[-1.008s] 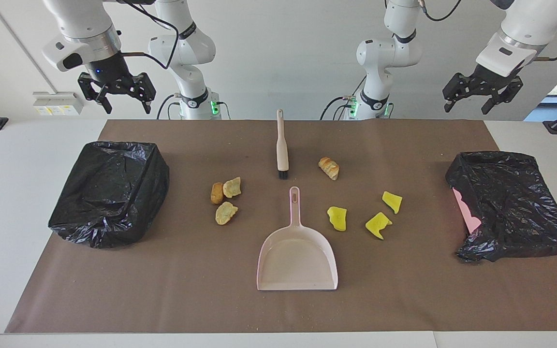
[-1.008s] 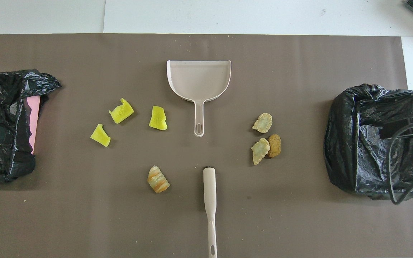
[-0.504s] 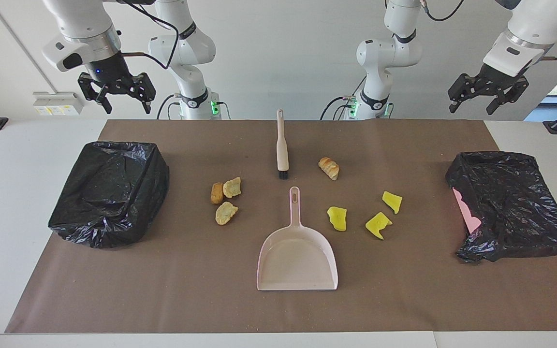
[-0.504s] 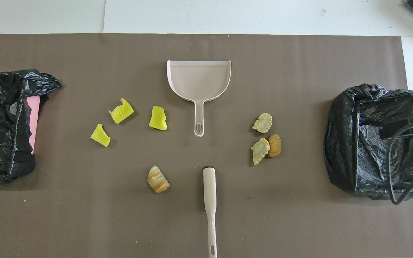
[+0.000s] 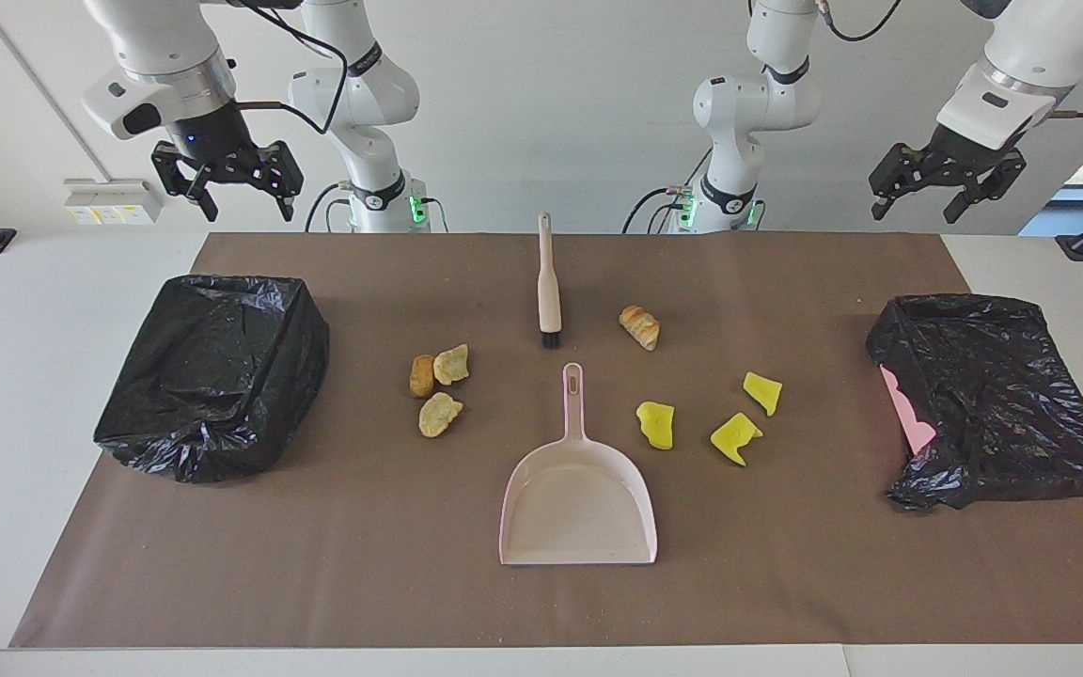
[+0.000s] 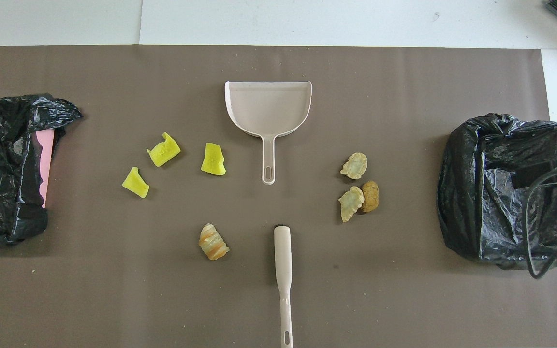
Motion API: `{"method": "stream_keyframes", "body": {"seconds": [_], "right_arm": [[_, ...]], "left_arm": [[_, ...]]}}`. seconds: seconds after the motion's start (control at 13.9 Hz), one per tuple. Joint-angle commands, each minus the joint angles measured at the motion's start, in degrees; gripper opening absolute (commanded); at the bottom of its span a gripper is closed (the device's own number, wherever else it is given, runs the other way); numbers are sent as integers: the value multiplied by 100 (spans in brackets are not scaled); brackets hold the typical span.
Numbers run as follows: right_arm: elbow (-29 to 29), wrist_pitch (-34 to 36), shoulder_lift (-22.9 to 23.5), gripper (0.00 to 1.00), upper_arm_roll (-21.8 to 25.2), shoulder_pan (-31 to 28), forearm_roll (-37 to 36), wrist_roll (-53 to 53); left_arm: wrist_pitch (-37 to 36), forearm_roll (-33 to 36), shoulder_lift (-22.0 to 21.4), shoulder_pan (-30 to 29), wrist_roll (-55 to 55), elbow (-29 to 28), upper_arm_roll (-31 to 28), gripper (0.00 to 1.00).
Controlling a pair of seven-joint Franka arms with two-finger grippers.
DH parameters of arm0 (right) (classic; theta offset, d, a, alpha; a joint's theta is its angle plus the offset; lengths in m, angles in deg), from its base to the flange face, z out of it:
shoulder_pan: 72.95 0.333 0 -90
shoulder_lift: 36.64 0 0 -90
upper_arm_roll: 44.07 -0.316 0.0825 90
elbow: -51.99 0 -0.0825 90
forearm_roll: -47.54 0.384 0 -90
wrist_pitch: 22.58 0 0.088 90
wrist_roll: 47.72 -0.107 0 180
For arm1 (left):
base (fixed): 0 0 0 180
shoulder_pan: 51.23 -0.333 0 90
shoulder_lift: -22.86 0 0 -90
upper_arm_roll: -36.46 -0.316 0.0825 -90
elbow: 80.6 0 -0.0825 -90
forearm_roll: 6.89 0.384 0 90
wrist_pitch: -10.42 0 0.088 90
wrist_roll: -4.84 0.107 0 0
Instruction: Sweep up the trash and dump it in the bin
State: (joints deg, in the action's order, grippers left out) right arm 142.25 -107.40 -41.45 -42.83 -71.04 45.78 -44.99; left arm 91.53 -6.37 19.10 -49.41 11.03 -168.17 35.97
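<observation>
Nothing swept yet, I'm at the start.
Left pincer [image 5: 946, 196] and right pincer [image 5: 228, 188] both apart, empty, raised; seven scraps [image 5: 656, 424] lie mid-table around dustpan [image 5: 579, 503] and brush [image 5: 548, 283], bins [image 5: 217, 371] untouched.

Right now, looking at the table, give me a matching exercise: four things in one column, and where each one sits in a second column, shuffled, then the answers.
Things
1. brush
2. dustpan
3. yellow scraps
4. brown lumps

Places
A. toward the left arm's end, beside the dustpan's handle
B. mid-table, handle pointing at the robots, farther from them than every scrap
C. toward the right arm's end, beside the dustpan's handle
D. mid-table, nearer to the robots than the dustpan, bristles toward it

Pairs: 1-D, 2-B, 3-A, 4-C
</observation>
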Motion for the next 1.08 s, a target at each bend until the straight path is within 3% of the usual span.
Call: {"method": "stream_keyframes", "body": {"seconds": [0.0,0.43,1.01], "right_arm": [[53,-69,-82,100,-63,-86,44,289],[53,-34,-91,100,-54,-86,44,254],[53,-43,-91,100,-54,-86,44,254]], "left_arm": [[81,27,-152,37,-179,-251,83,100],[493,-131,-520,1344,-1575,-1331,93,100],[2188,-430,-899,2996,-2841,-3282,93,100]]}}
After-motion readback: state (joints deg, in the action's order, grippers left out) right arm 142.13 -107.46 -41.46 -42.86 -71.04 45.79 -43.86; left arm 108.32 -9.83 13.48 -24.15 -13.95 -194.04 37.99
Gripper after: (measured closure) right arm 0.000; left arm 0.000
